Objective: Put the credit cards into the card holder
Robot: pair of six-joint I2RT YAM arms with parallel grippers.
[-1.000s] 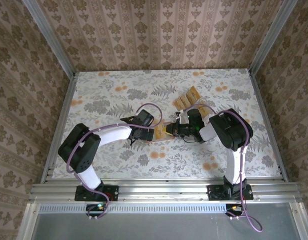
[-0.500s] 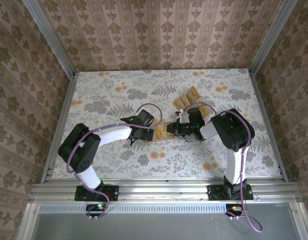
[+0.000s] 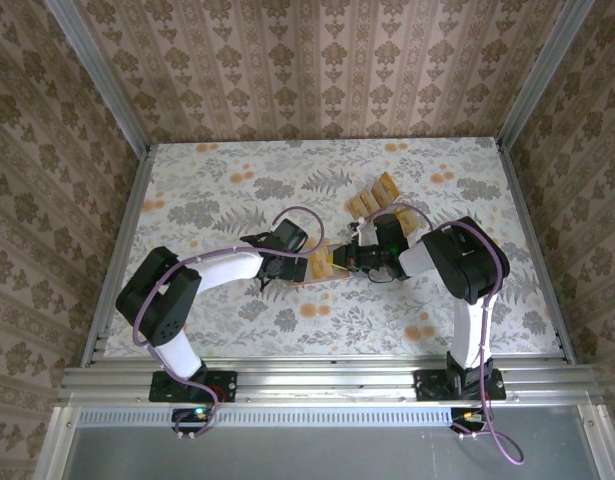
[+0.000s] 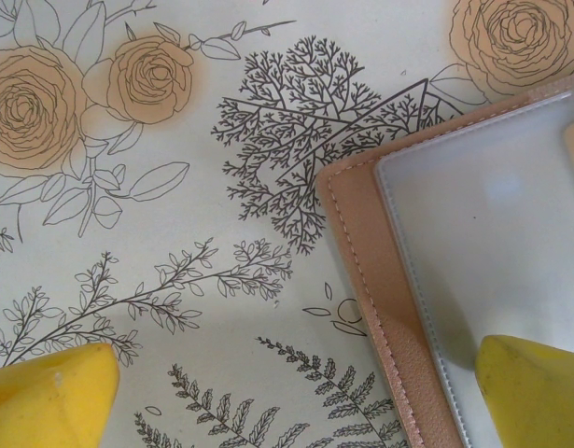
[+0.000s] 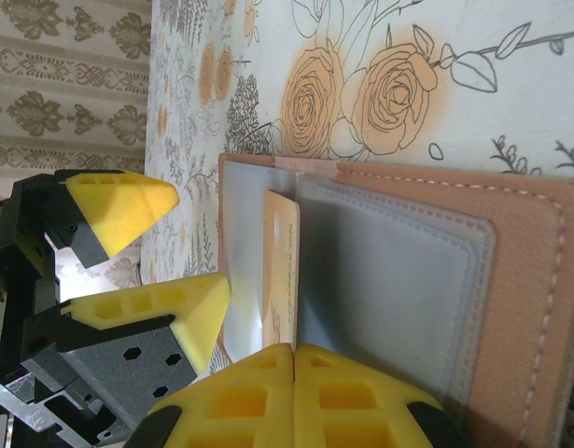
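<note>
One credit card (image 5: 282, 271) stands half-entered in the open card holder (image 5: 525, 271). In the right wrist view its long axis runs up and down the frame, along the mouth of the grey pocket, and its lower end meets the tips of the right gripper (image 5: 294, 359) at the bottom centre. That gripper is fully closed. Whether it pinches the card's edge or only butts against it, I cannot tell. The card lies directly ahead of those tips, so the right arm looks the one placed to seat it. The left gripper (image 5: 198, 243) is spread wide at the left of that frame and grasps nothing. In the left wrist view one yellow finger (image 4: 534, 392) rests on the holder's clear inner face, at lower right. There is one holder, at the middle of the overhead view. At least three spare cards (image 3: 373, 197) fan out just above it, the exact count too small to tell.
</note>
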